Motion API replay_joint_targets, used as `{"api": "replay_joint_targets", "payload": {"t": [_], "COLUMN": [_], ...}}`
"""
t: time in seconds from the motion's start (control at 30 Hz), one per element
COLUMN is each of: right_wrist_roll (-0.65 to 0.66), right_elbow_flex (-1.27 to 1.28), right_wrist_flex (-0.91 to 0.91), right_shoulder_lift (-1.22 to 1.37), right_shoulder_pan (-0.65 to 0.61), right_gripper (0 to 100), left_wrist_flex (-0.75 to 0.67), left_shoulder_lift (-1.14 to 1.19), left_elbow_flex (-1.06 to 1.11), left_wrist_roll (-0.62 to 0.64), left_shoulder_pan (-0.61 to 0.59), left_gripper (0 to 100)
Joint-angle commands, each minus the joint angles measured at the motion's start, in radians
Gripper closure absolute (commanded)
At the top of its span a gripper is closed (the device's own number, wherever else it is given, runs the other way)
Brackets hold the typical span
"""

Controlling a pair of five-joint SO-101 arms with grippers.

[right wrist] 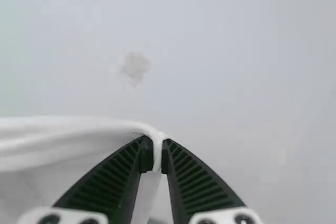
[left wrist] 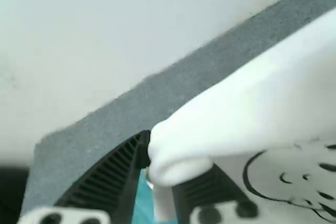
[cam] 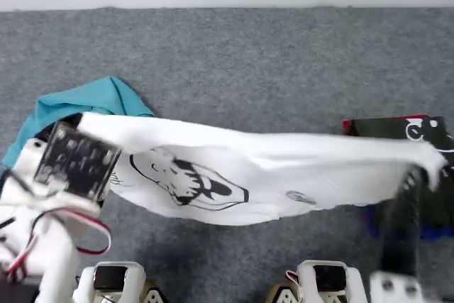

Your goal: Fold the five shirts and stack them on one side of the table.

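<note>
A white shirt (cam: 234, 168) with a black cartoon print hangs stretched between both arms above the grey table. My left gripper (left wrist: 157, 174) is shut on its left end, where the cloth (left wrist: 252, 114) bunches over the black fingers (left wrist: 113, 171). My right gripper (right wrist: 156, 156) is shut on the shirt's right edge (right wrist: 63, 140), pinching a thin fold. In the high view the left arm (cam: 74, 157) is at the left and the right arm (cam: 404, 204) at the right. A teal shirt (cam: 92, 101) lies crumpled behind the left arm. A dark shirt (cam: 404, 129) sits at the right edge.
The grey felt table top (cam: 248, 62) stretches open behind the lifted shirt up to a pale wall. Something blue (cam: 425, 228) lies under the dark shirt by the right arm. Both arm bases (cam: 213, 282) stand at the near edge.
</note>
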Motion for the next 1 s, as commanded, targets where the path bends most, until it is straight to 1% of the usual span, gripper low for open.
{"api": "replay_joint_targets", "payload": {"t": [0.0, 0.1, 0.23, 0.4, 0.47, 0.6, 0.7, 0.8, 0.97], "right_wrist_roll": [-0.014, -0.014, -0.014, -0.014, -0.015, -0.043, -0.051, -0.051, -0.051], "right_elbow_flex": [-0.046, -0.048, -0.048, -0.049, -0.051, -0.103, -0.135, -0.130, -0.130], "right_wrist_flex": [-0.004, -0.010, -0.022, -0.073, -0.088, -0.081, -0.076, -0.108, -0.165], "right_shoulder_lift": [0.022, 0.022, 0.019, 0.013, 0.012, 0.013, 0.019, 0.024, 0.122], "right_shoulder_pan": [0.061, 0.108, 0.117, 0.122, 0.143, 0.170, 0.216, 0.277, 0.337], "right_gripper": [98.8, 98.8, 98.8, 98.8, 98.8, 98.8, 98.8, 98.8, 98.8], "left_wrist_flex": [-0.012, 0.049, 0.091, 0.083, 0.083, 0.086, 0.089, 0.091, 0.081], "left_shoulder_lift": [-0.003, 0.006, -0.003, -0.003, -0.003, -0.003, -0.003, -0.002, -0.002], "left_elbow_flex": [-0.153, -0.275, -0.309, -0.308, -0.308, -0.305, -0.303, -0.300, -0.180], "left_wrist_roll": [-0.002, 0.012, 0.101, 0.114, 0.114, 0.115, 0.117, 0.117, 0.117], "left_shoulder_pan": [-0.003, -0.003, -0.003, -0.003, -0.003, -0.003, -0.002, -0.002, -0.002], "left_gripper": [99, 99, 98, 98, 98, 98, 98, 98, 98]}}
